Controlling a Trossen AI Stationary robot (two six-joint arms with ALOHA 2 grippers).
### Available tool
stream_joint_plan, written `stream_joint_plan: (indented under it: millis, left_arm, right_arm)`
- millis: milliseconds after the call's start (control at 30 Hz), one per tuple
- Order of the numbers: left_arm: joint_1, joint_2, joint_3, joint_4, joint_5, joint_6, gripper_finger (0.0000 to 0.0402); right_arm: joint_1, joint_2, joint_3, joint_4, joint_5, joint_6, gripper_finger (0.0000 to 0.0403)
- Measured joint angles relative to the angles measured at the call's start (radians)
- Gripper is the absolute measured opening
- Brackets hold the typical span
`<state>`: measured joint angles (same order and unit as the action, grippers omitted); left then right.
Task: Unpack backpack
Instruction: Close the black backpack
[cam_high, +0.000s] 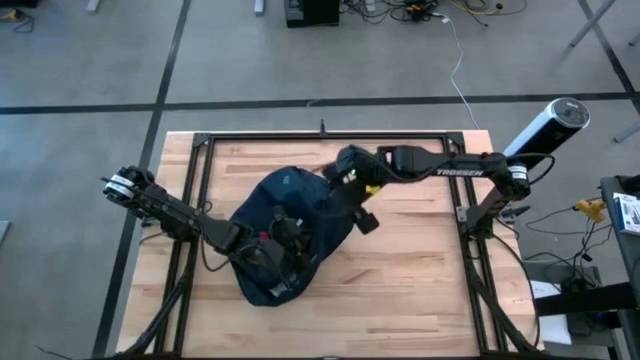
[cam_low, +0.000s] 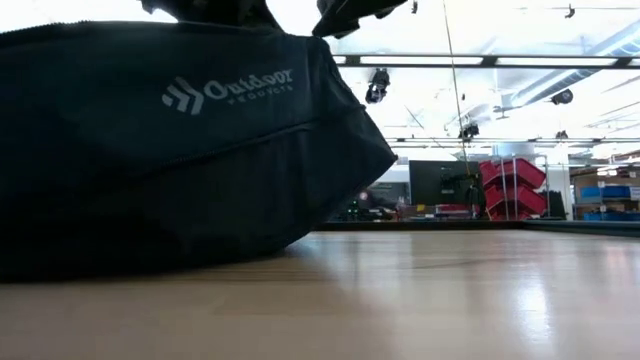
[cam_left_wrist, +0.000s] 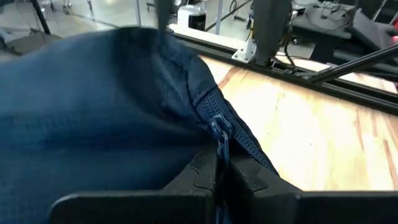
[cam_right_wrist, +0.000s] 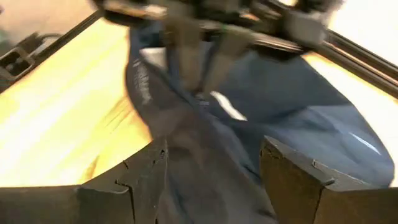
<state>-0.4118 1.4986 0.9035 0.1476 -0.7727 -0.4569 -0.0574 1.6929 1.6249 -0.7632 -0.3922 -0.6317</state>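
The dark navy backpack (cam_high: 290, 215) lies on its side in the middle of the table; its white logo (cam_low: 230, 90) faces the low view. My left gripper (cam_left_wrist: 219, 167) is at the backpack's near part (cam_high: 285, 245), shut on a zipper pull. My right gripper (cam_right_wrist: 214, 171) hovers open over the backpack's right far side (cam_high: 357, 205). Its two fingers stand on either side of a raised ridge of navy fabric (cam_right_wrist: 205, 137). I cannot tell whether they touch it. The right wrist view also shows the left arm's gripper (cam_right_wrist: 196, 56) farther off on the fabric. My left gripper pinches the blue zipper pull (cam_left_wrist: 219, 132) between its two fingers, beside the zipper track (cam_left_wrist: 239, 134) that runs along the backpack's edge. The pull stands up from the fingers' meeting line. The backpack rests on the table.
A black metal frame (cam_high: 200, 150) runs around the wooden table (cam_high: 420, 280). Bare wood lies to the right of the backpack and along the near edge. A white and black cylinder (cam_high: 545, 125) stands past the table's right far corner. Red bins (cam_low: 512, 185) stand in the room behind.
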Motion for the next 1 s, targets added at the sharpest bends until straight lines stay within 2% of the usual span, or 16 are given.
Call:
stream_joint_plan:
  millis: [200,367,433,567,600,833,1000]
  left_arm:
    - [0.0,0.004,0.0,0.023,0.0,0.019,0.0]
    - [0.0,0.005,0.0,0.025,-0.003,0.018,0.0]
    - [0.0,0.005,0.0,0.025,-0.003,0.02,0.0]
    - [0.0,0.005,0.0,0.025,-0.003,0.026,0.0]
    - [0.0,0.005,0.0,0.022,-0.003,0.027,0.0]
    - [-0.015,-0.06,0.004,-0.127,0.011,-0.043,0.0]
    - [-0.029,-0.102,0.005,-0.172,0.028,-0.068,0.0]
  right_arm:
    - [0.021,0.038,0.0,0.072,0.094,-0.019,0.0191]
    - [0.022,0.043,-0.001,0.064,0.104,-0.024,0.0154]
    - [0.023,0.044,-0.001,0.059,0.104,-0.015,0.0124]
    - [0.023,0.045,-0.002,0.04,0.104,0.011,0.0026]
    - [0.023,0.046,-0.002,0.035,0.104,0.012,0.0015]
    - [0.024,0.037,-0.002,-0.004,0.184,0.06,0.0003]
    - [0.026,0.008,-0.004,0.006,0.191,0.069,0.0001]
